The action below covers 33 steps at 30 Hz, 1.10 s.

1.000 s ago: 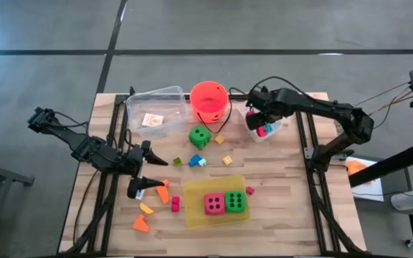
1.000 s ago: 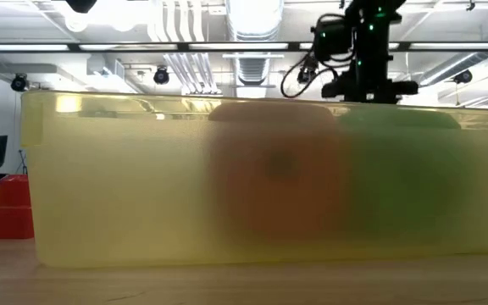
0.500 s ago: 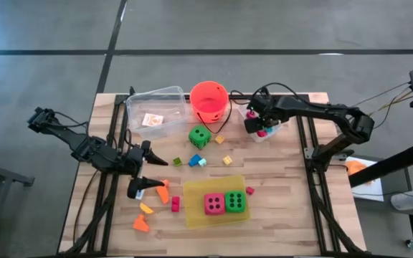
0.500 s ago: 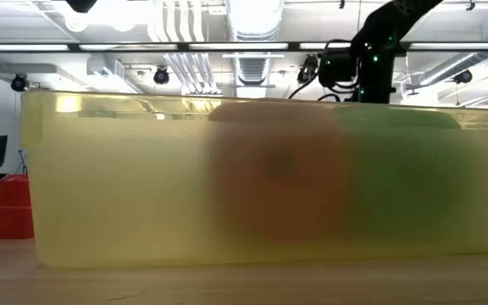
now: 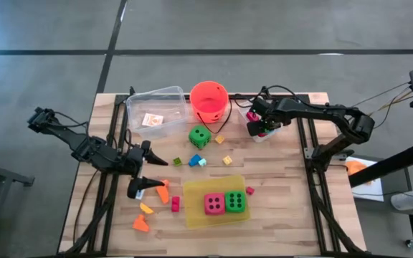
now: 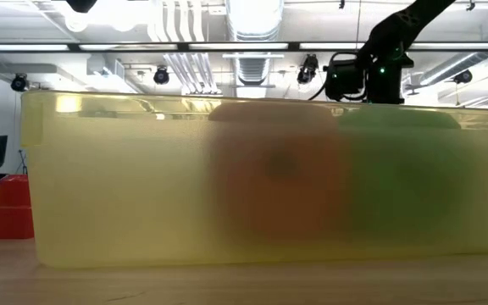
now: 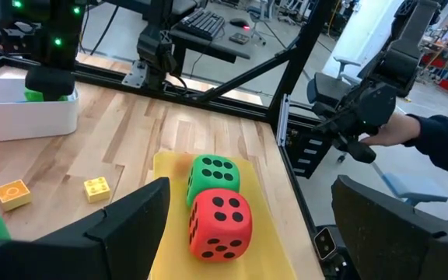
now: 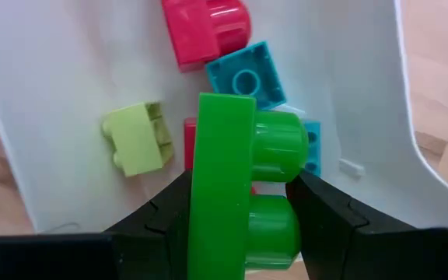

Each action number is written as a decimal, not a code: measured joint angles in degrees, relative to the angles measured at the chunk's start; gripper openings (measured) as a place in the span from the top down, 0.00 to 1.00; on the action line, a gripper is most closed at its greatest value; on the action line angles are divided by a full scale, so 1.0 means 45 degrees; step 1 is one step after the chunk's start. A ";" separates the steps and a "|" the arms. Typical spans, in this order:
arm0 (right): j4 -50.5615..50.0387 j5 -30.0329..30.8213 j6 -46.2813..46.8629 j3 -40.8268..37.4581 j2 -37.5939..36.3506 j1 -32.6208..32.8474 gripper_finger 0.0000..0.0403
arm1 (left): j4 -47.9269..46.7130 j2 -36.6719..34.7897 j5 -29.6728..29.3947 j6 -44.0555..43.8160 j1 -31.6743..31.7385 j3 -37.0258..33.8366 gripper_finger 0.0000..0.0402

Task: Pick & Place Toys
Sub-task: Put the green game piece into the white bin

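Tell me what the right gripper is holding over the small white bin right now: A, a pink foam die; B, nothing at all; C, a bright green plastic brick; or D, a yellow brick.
C: in the right wrist view the right gripper is clamped on a green brick with two round studs, above the white bin that holds pink, teal and lime pieces.

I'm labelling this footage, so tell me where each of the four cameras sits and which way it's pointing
High: overhead, straight down on the table; both arms show.
Low: table height, against the yellow tray; the right arm shows above it.
Left wrist: looks past open fingers at the pink die and green die.
Right wrist: down into a white bin; right gripper holds a green brick.
Shared: high and left wrist both show the dice on the tray.
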 joint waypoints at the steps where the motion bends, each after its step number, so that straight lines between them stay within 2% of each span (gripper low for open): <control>1: 0.0015 -0.0025 -0.0015 0.0000 0.0000 0.0005 0.60 | 0.0000 0.0000 0.0000 0.0000 0.0000 0.0000 0.14; 15: 0.0283 -0.0377 -0.0019 -0.0019 0.0000 -0.0080 0.60 | 0.0000 0.0001 0.0000 0.0000 0.0000 0.0000 0.14; 33: 0.0343 -0.1219 0.1041 -0.0049 0.0000 -0.0219 0.60 | 0.0000 0.0005 -0.0003 0.0000 0.0000 -0.0005 0.14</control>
